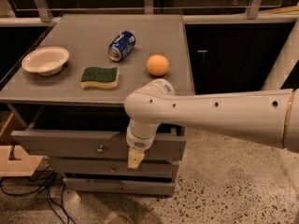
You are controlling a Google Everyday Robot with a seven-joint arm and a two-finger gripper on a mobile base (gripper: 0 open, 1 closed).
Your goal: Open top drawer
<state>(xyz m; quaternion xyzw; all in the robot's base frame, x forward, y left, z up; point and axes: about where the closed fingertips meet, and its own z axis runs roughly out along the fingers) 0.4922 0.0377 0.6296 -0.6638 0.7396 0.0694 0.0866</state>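
Observation:
The top drawer point(56, 143) is the tallest grey front of three under the grey tabletop point(154, 36). It stands pulled out a little, with a dark gap behind its upper edge. Its small round metal knob point(99, 149) is free. My gripper point(135, 158) hangs from the thick white arm point(219, 113) in front of the drawer's right half, right of the knob and apart from it. Its yellowish tip reaches down over the lower edge of that front. The second drawer point(84, 166) and the thin bottom drawer point(117, 186) lie below.
On the tabletop lie a white bowl point(45, 59), a green-and-yellow sponge point(99, 77), a blue can point(121, 45) on its side and an orange point(157, 65). Cables point(46, 192) and a wooden piece point(16, 158) lie at the lower left. A dark cabinet point(224, 55) stands right.

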